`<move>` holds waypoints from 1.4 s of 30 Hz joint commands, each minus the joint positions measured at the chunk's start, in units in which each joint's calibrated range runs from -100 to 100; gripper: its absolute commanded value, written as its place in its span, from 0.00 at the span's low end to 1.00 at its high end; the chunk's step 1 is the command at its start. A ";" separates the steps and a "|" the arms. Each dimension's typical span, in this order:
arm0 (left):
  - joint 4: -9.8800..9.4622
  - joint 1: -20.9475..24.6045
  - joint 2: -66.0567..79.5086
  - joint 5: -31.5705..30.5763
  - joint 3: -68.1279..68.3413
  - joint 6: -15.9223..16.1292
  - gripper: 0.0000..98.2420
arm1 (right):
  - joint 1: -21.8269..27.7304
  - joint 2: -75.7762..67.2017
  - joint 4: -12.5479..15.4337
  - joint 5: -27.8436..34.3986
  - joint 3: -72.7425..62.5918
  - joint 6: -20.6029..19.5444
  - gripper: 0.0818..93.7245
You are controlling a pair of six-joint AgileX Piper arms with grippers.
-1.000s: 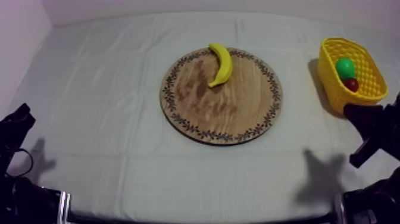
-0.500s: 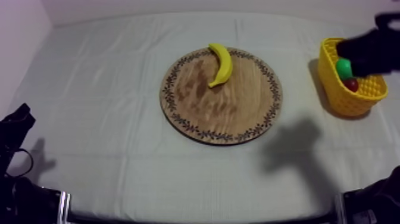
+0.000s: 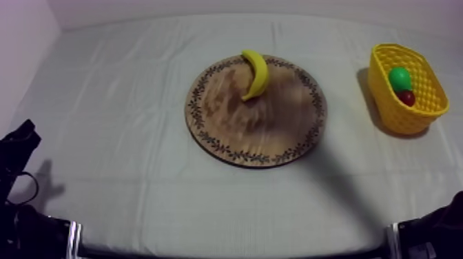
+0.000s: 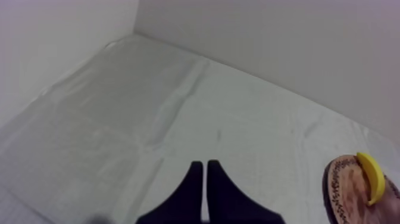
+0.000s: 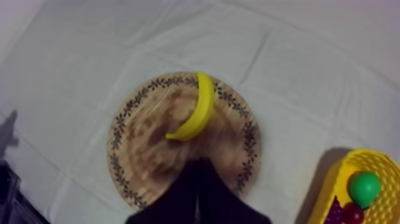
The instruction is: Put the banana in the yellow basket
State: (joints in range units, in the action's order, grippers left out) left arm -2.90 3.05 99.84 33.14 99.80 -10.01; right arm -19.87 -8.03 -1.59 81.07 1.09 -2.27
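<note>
The yellow banana [image 3: 255, 74] lies curved on the far part of the round wooden board [image 3: 234, 131], its upper end at the patterned rim. The yellow basket [image 3: 386, 96] stands at the right of the table. My right gripper [image 5: 199, 164] hangs shut, its fingers together as a narrow wedge, above the board's [image 5: 140, 155] near part and just short of the banana [image 5: 197, 112]. My left gripper [image 4: 205, 168] is shut on nothing over bare cloth, far left of the banana [image 4: 372, 177]. It rests low at the left edge [image 3: 25, 132] in the top view.
Inside the basket [image 5: 333, 179] lie a green fruit [image 5: 364, 187], a small red fruit [image 5: 353, 212] and dark grapes [image 5: 334, 211]. A soft shadow spreads over the board's right half. Open cloth surrounds the board. A wall runs along the table's far and left sides.
My right arm rose from the lower right, swept past the basket and moved on toward the board. Its shadow now falls across the board. The banana and my left arm stayed still.
</note>
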 commanded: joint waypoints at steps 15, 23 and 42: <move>0.00 0.02 -0.02 0.00 -0.02 0.02 0.00 | -1.33 27.90 -4.08 15.30 -35.60 -6.67 0.08; 0.00 0.02 -0.02 0.00 -0.02 0.02 0.00 | -1.26 29.03 -5.37 16.45 -33.27 -7.48 0.52; 0.00 0.02 -0.02 0.00 -0.02 0.01 0.00 | -1.67 32.28 -4.10 15.97 -27.41 -7.90 0.74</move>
State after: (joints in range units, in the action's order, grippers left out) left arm -2.90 3.05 99.84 33.14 99.80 -9.98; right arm -21.48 23.53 -5.97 97.31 -26.91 -10.25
